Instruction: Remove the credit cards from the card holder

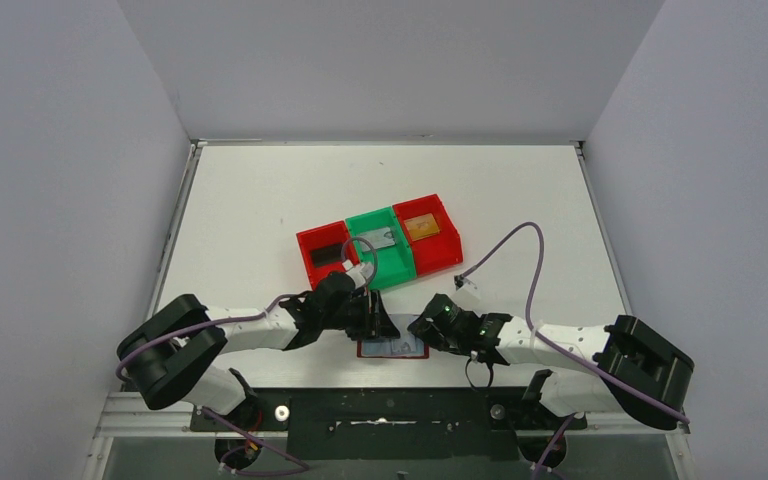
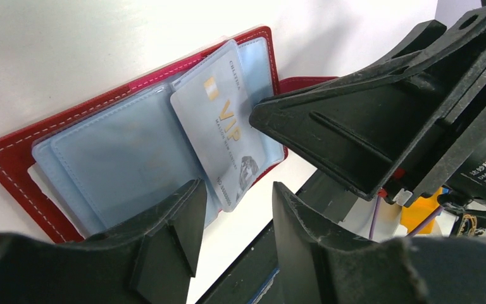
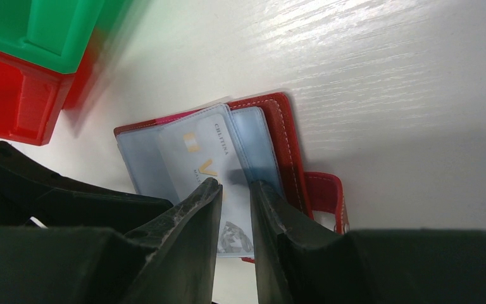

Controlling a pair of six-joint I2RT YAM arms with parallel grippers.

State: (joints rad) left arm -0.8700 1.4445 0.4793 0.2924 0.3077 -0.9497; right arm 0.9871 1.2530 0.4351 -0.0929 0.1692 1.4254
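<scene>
The dark red card holder (image 1: pixel 392 348) lies open near the table's front edge, its blue-grey pockets (image 2: pixel 120 158) facing up. A silver-grey VIP credit card (image 2: pixel 224 133) lies inside a clear pocket. My left gripper (image 2: pixel 237 190) is open, and the card's lower corner lies just ahead of its fingertips. My right gripper (image 3: pixel 235 187) hovers over the same card (image 3: pixel 202 149) with its jaws a narrow gap apart, tips at the card's face and nothing clamped between them. A black card (image 1: pixel 327 253), a grey card (image 1: pixel 375 240) and a gold card (image 1: pixel 421 227) lie in the bins.
Three joined bins stand just behind the holder: a red bin (image 1: pixel 310 262), a green bin (image 1: pixel 392 262) and another red bin (image 1: pixel 442 248). The holder's snap tab (image 3: pixel 326 193) points right. The table's front edge and a black rail run right below the holder.
</scene>
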